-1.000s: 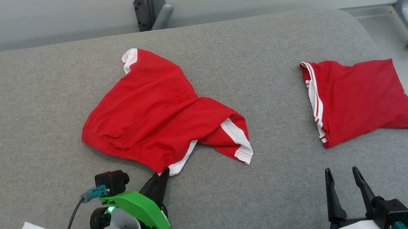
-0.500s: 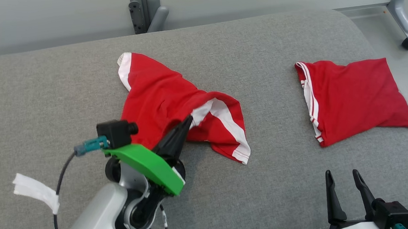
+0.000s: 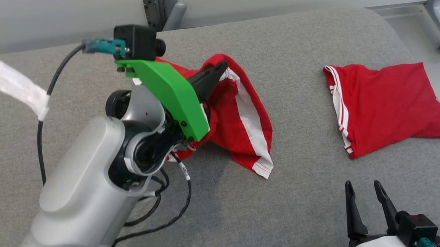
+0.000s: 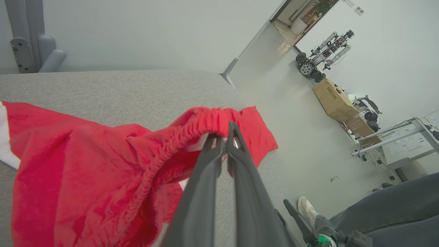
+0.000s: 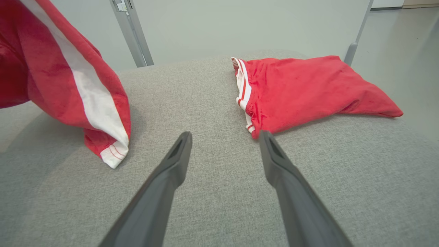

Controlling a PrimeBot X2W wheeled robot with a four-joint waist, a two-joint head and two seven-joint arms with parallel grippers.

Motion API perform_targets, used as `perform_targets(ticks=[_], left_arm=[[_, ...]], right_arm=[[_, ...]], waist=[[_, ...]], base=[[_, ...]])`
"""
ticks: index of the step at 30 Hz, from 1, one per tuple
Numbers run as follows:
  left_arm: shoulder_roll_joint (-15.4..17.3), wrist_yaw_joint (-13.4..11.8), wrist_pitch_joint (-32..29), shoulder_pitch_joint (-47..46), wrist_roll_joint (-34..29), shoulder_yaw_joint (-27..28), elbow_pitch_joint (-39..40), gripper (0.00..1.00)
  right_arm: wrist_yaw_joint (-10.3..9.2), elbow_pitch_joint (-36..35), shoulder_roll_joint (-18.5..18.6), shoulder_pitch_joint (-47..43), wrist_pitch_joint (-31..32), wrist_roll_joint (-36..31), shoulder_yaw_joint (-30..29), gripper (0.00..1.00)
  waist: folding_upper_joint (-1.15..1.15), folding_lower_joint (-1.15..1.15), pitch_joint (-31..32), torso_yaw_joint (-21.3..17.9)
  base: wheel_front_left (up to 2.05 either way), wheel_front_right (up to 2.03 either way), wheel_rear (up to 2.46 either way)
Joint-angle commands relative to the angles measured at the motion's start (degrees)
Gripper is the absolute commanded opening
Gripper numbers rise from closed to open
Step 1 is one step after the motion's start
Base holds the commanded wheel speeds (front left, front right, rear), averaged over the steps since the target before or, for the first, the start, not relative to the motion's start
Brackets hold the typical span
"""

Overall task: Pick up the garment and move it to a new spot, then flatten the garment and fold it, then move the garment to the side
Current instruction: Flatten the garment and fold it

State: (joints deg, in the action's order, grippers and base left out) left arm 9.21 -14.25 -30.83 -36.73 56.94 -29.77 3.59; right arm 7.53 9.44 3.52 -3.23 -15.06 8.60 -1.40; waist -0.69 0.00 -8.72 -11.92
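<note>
Clamping the garment (image 3: 224, 116), the left gripper (image 3: 223, 65) held it aloft — pickup made, relocation due; right gripper (image 3: 362, 183), five o'clock, fingers apart.

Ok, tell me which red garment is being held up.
The crumpled garment with the broad white stripe, on the robot's left: the left jaws are shut on its waistband. The folded garment lies flat at right, untouched.

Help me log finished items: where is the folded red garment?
In the head view, the folded red garment lies on the right side of the grey cushion, beyond the open right gripper.
</note>
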Motion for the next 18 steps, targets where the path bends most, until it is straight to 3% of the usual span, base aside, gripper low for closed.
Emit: perform_targets(ticks=[1, 6, 12, 18], left_arm=[[0.2, -0.9, -1.2, -2.0, 0.1, -0.1, 0.1, 0.00], [-1.2, -5.1, -6.0, -8.9, 0.1, 0.0, -2.9, 0.00], [-1.4, -8.6, -7.0, -14.4, -1.3, 1.8, -8.1, 0.00], [3.3, -11.3, -9.2, -9.7, -0.6, 3.6, -10.2, 0.00]], right_arm=[[-0.08, 0.3, -0.2, 0.0, -0.2, 0.4, 0.0, 1.00], [-0.08, 1.5, -0.4, -0.7, -0.2, 0.6, 0.9, 1.00], [-0.08, 2.4, -0.5, -0.9, -0.2, 1.1, 1.9, 1.00], [-0.08, 2.5, -0.6, -1.7, -0.2, 1.4, 1.7, 1.00]], waist=[[0.69, 0.00, 0.2, -0.1], [0.69, 0.00, 1.2, 0.1], [0.69, 0.00, 2.6, 0.2], [0.69, 0.00, 3.4, 1.1]], base=[[0.00, 0.00, 0.00], [0.00, 0.00, 0.00], [0.00, 0.00, 0.00], [0.00, 0.00, 0.00]])
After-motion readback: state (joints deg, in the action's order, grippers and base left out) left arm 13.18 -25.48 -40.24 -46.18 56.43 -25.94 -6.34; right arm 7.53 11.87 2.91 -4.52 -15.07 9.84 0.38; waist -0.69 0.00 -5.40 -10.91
